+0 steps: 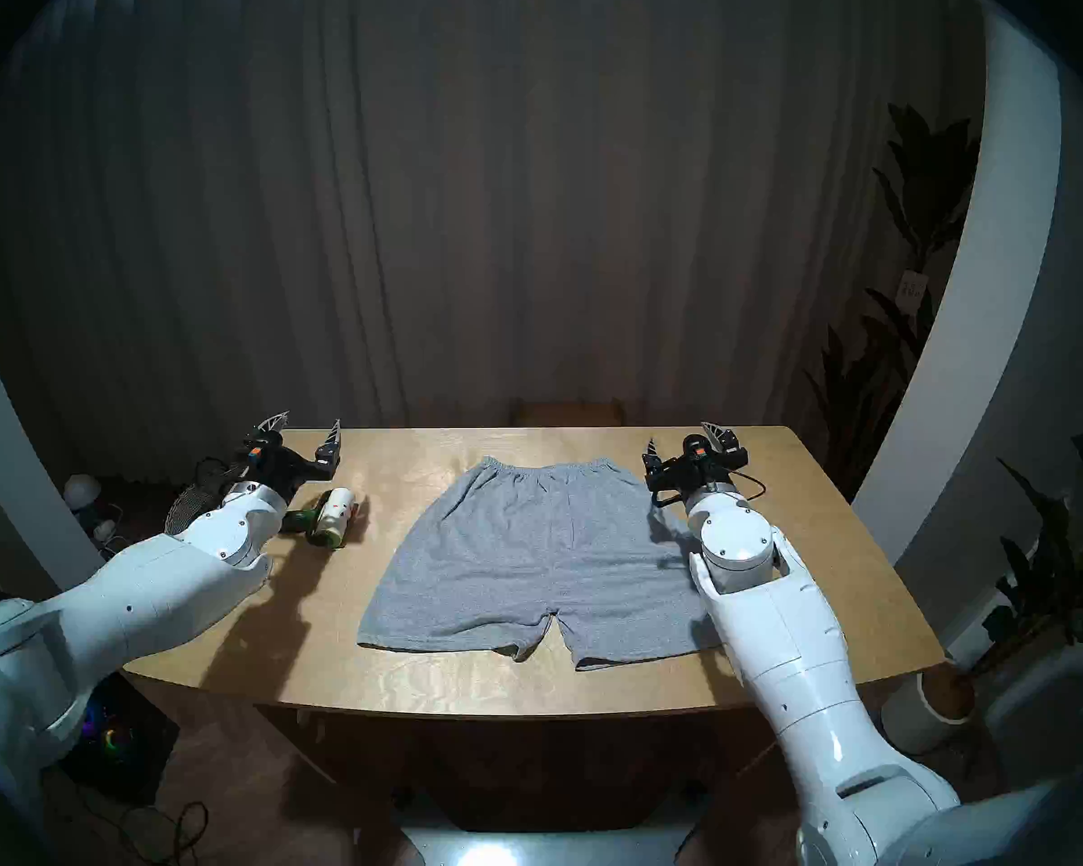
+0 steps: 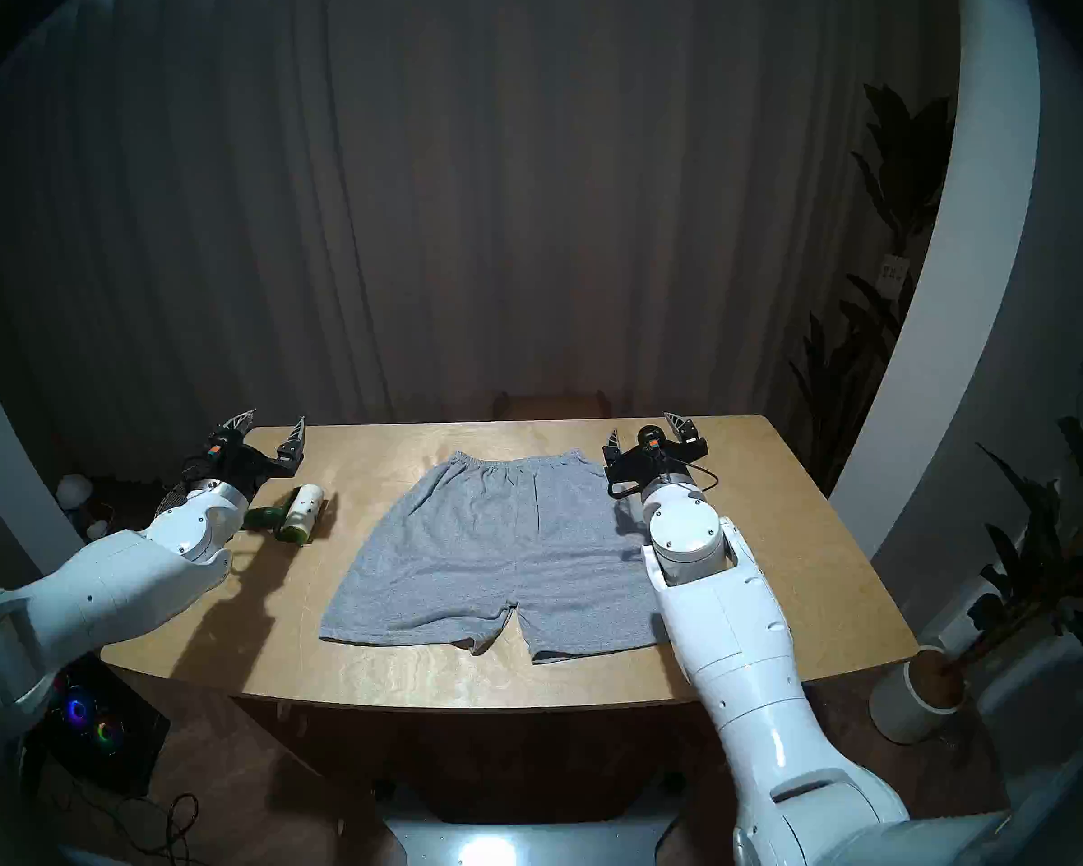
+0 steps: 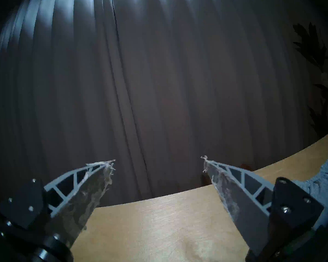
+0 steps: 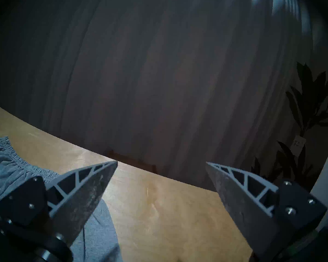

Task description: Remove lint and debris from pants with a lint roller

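Table (image 1: 808,533): A pale wooden tabletop before a dark pleated curtain (image 1: 526,190), carrying the whole scene; potted plants (image 1: 914,252) stand in shadow off its right side.

Shorts (image 1: 526,552): Heather-grey knit shorts lie flat at the table's centre, elastic waistband toward the curtain, the two short legs toward the robot.

Right gripper (image 1: 686,443): Held above the table just beside the waistband's right corner, pointing toward the curtain, its two fingers spread wide with nothing between them; the right wrist view shows bare wood between the fingers and grey cloth at its lower left.

Left gripper (image 1: 306,432): Raised near the table's far left corner, also aimed at the curtain, jaws wide apart and empty; frayed whitish residue clings to its fingertips (image 3: 108,165).

Lint roller (image 1: 329,516): Lying on its side on the wood between the left wrist and the shorts, apart from both; the white roll runs roughly front to back, the dark green handle juts toward the left arm.

Key relation: The roller sits below and behind the left fingertips, toward the robot, and out of the left wrist view. The left arm is plainly the nearer; it would likely have to draw back and tip downward to straddle the handle.

Lint: A red fleck shows on the roll; no specks can be made out on the cloth from here.
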